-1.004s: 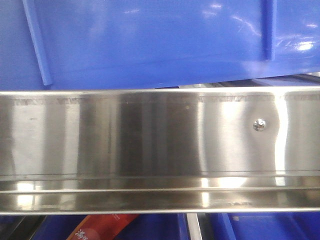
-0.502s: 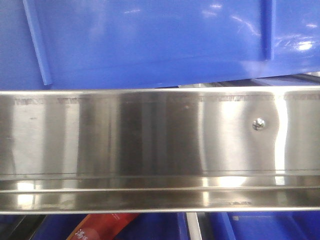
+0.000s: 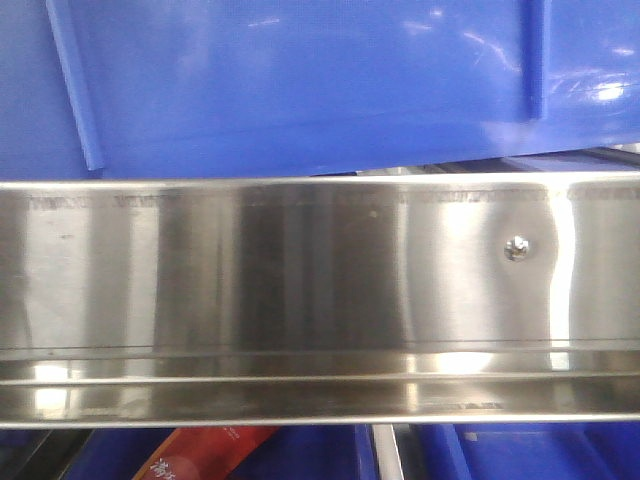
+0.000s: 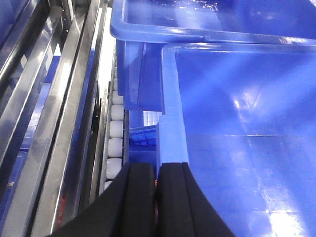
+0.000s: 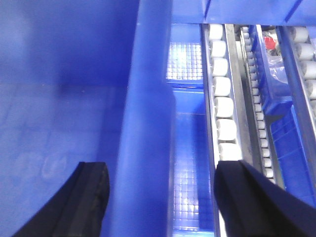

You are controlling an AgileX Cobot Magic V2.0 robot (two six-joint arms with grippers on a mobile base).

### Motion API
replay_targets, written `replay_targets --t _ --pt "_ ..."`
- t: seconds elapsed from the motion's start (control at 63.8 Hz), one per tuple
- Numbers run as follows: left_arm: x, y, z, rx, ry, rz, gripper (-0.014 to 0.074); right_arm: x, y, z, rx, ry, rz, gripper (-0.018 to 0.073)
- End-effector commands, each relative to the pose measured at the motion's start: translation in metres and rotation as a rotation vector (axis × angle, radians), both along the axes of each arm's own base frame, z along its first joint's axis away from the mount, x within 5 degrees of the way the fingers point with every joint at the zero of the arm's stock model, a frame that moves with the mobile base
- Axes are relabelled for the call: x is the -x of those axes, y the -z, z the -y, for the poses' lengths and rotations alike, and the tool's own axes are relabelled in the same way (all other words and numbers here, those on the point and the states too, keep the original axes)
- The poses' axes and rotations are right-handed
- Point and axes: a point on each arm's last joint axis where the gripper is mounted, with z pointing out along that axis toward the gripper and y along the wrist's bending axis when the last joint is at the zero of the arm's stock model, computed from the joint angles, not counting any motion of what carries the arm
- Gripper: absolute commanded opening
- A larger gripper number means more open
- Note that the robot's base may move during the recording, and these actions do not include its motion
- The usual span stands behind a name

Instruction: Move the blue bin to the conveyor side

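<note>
- A steel rail spans the front view from 9 to 3 o'clock and covers everything behind its band; one screw sits in it toward 3 o'clock.
- Under the rail, at 7 o'clock, a red pack pokes out between more blue plastic.
- In my left wrist view, steel rails run along the 9 o'clock side, with a row of white rollers between them and the bin.
- A rear bin sits at 12 o'clock in that view, its rim close against the bin's far rim.
- In my right wrist view, a lower bin with a gridded floor lies beside the bin's wall, and more rollers run from 12 toward 5 o'clock.
- At 1 o'clock there, something small and red lies with clear wrapping in a narrow blue tray; I cannot tell what it is.
- The red pack carries pale characters, too small for me to read. Faint marking also shows along the rail's top edge.
- The bin is bright glossy blue with thin ribs and a thick rim, and what shows of its inside is bare.
- In the front view, it fills the top, above the rail.
- My left gripper is clenched, its black fingers nearly touching at the bin's left rim; I cannot tell whether they pinch it.
- My right gripper is spread wide, straddling the right rim, with one finger inside and one outside.
</note>
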Motion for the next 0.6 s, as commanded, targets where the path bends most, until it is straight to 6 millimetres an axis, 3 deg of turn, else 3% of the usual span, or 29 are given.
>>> replay_targets --t 0.0,0.408,0.58 --pt "0.0008 -0.0033 -0.0011 0.003 -0.004 0.014 0.0004 0.0003 -0.0006 -0.0036 0.021 -0.021 0.016 0.0351" --pt "0.0008 -0.0033 -0.0011 0.003 -0.004 0.014 0.0004 -0.0009 0.0006 -0.0036 0.023 -0.021 0.013 0.0347" --pt "0.0008 -0.0033 -0.0011 0.003 -0.004 0.014 0.0004 -0.0009 0.0006 -0.0036 0.023 -0.021 0.013 0.0297"
